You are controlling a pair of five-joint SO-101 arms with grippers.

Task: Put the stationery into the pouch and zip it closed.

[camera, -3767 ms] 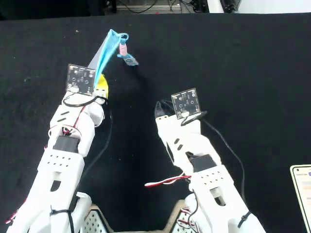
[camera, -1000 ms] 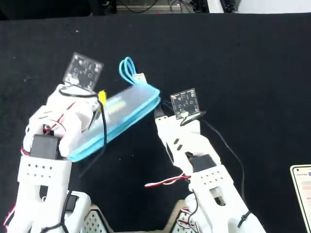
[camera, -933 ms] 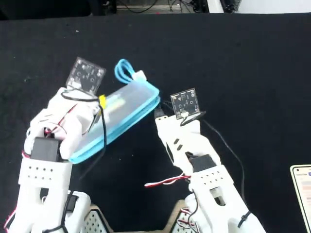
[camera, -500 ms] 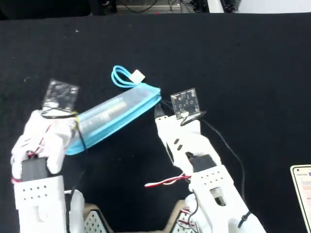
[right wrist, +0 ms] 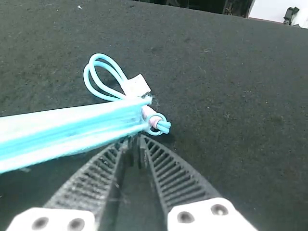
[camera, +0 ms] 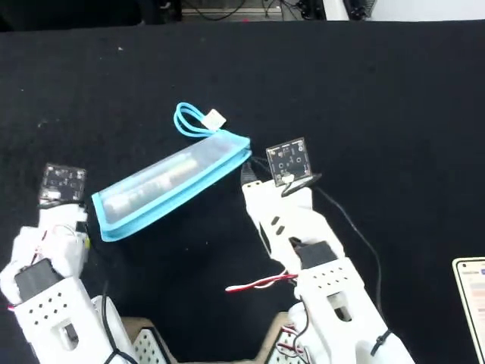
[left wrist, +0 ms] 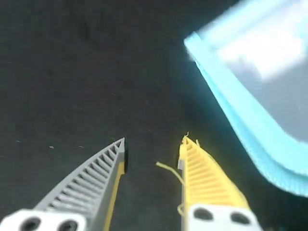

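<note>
The light blue pouch (camera: pixel 170 186) lies flat on the black table, slanting from lower left to upper right, with pale contents showing through its clear side. Its blue cord loop (camera: pixel 189 121) and white tag (camera: pixel 215 118) rest at the far end. My left gripper (left wrist: pixel 153 144) is open and empty, just off the pouch's near corner (left wrist: pixel 250 72). My right gripper (right wrist: pixel 134 142) is shut on nothing, its tips right beside the pouch's end (right wrist: pixel 62 132) and the pink and blue zipper pull (right wrist: pixel 156 123). In the high view the right gripper (camera: pixel 246 173) sits by the pouch's upper right corner.
A white printed card (camera: pixel 471 292) lies at the table's right edge. The arms' bases occupy the front edge. Cables run along the back edge (camera: pixel 250 9). Bare black cloth stretches to the right and far side.
The left gripper let go of the pouch and pulled back toward the front left. The pouch settled flat on the table. The right arm has not moved.
</note>
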